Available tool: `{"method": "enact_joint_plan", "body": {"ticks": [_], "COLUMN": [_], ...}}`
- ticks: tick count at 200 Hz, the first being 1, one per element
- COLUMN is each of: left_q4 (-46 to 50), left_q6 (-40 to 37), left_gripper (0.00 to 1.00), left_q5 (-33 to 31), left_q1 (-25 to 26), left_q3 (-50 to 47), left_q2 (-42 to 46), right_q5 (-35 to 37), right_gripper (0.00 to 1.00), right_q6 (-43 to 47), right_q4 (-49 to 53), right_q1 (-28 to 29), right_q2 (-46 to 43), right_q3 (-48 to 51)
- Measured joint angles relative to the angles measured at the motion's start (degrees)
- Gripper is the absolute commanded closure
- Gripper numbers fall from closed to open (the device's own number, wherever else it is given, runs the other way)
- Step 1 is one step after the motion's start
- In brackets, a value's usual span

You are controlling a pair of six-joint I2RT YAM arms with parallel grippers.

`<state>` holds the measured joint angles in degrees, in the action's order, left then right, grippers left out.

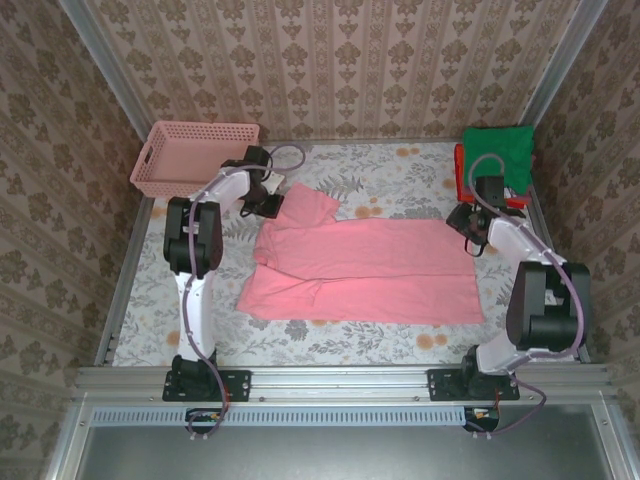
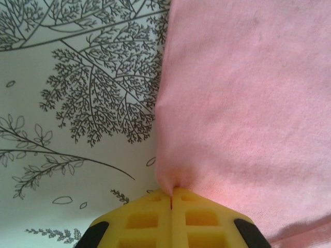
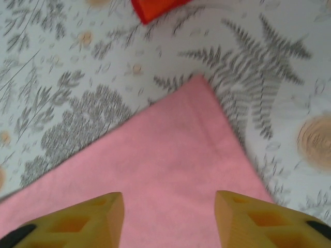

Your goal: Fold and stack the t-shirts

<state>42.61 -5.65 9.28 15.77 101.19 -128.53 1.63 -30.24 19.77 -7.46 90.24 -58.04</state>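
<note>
Table (image 1: 380,175): floral cover, arms at the near edge.

Pink shirt (image 1: 370,270): I see it spread flat across the middle of the table, long side running left to right, stopping well short of the right edge. One sleeve sticks out toward the far-left corner.

Basket (image 1: 190,155): far-left corner, clear of the pink shirt.

Green shirt (image 1: 500,150): folded, far-right corner, on top of a red shirt (image 1: 459,165) whose edge shows on the stack's left side. In the right wrist view I see a red corner (image 3: 155,8) at the top, apart from the pink cloth.

Left gripper (image 1: 272,205): down at the left edge of the sleeve, between the basket and the shirt body. In the left wrist view its pads (image 2: 171,194) are pressed fully together with a pinch of pink hem caught between them; the cloth puckers into the tips and bare table lies to the left.

Right gripper (image 1: 470,240): at the far-right corner of the pink shirt. In the right wrist view its fingers (image 3: 169,204) stand well apart with nothing gripped. The shirt corner lies flat beneath and just ahead of the gap. The tips don't touch the cloth.
</note>
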Motion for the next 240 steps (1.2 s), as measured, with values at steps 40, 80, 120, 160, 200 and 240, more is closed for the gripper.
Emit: {"method": "enact_joint_plan", "body": {"ticks": [40, 80, 120, 160, 200, 240], "left_q4": [-0.7, -0.8, -1.0, -1.0, -1.1, -1.1], "left_q6": [0.0, 0.0, 0.0, 0.0, 0.0, 0.0], "left_gripper": [1.00, 1.00, 1.00, 1.00, 1.00, 1.00], "left_q5": [0.2, 0.5, 0.6, 0.7, 0.9, 1.0], "left_q1": [0.0, 0.0, 0.0, 0.0, 0.0, 0.0], "left_q3": [-1.1, -1.2, -1.4, -1.5, -1.5, -1.5], "left_q2": [0.7, 0.7, 0.8, 1.2, 1.5, 1.5], "right_q5": [3.4, 5.4, 5.6, 5.6, 5.7, 5.7], "right_gripper": [0.69, 0.68, 0.68, 0.68, 0.68, 0.63], "right_q6": [2.3, 3.1, 3.1, 3.1, 3.1, 3.3], "right_q4": [2.5, 6.1, 9.4, 11.5, 12.2, 12.8], "right_q1": [-0.3, -0.7, -1.0, -1.0, -1.1, -1.2], "right_q2": [10.5, 19.4, 23.6, 25.9, 27.3, 27.7], "right_q3": [-10.4, -18.8, -21.9, -22.3, -24.2, -24.9]}}
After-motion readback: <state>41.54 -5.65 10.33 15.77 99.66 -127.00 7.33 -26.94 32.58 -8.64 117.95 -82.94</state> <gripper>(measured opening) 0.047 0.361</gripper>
